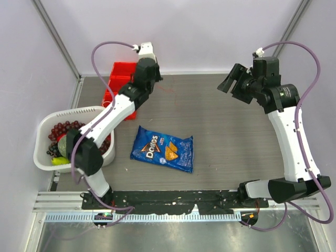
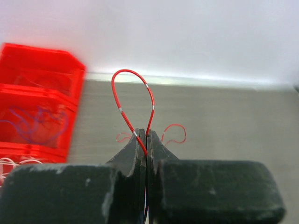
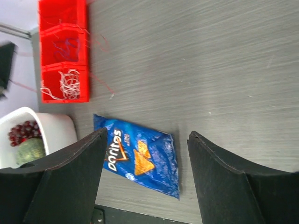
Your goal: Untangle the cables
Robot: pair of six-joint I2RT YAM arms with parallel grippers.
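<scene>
- The left claw (image 2: pixel 146 138) is clenched on a red cable (image 2: pixel 132 70); the cable stands up from the pinch as a narrow loop, crossing itself right at the tips
- The right claw (image 3: pixel 147 135) is released, jaws wide, holding nothing, high over the table (image 3: pixel 224 56) and well apart from any cable
- More thin red strand (image 2: pixel 174 132) curls just beyond the left tips; I cannot tell if it is the same cord or another
- The rest of the cables sit in the red bin (image 3: pixel 64 99) at the far left of the table: white cables (image 3: pixel 66 84) in one compartment and bluish cables (image 3: pixel 68 46) in the next
- Handling, as I judge it:
  - the cable looks very light and springy, since the loop holds its own curve in the air
  - it is thin and smooth, so it could slip through the pads or snap back when let go
  - one pull may drag neighbouring strands along
  - best hold is near a free end or on one leg of the loop beside the crossing, with the other claw taking the other leg to draw them apart
- The left wrist view alone shows the grip and the loop; from the top view the left claw (image 1: pixel 156 79) hides under its own wrist and the cable is only a faint line
- Both wrist views show the bin's sorted compartments from above
- The top view alone shows both arms at once, the right claw (image 1: pixel 229 83) far right, and the bag (image 1: pixel 163 148) and basket (image 1: pixel 42 157) near the front, away from the work
</scene>
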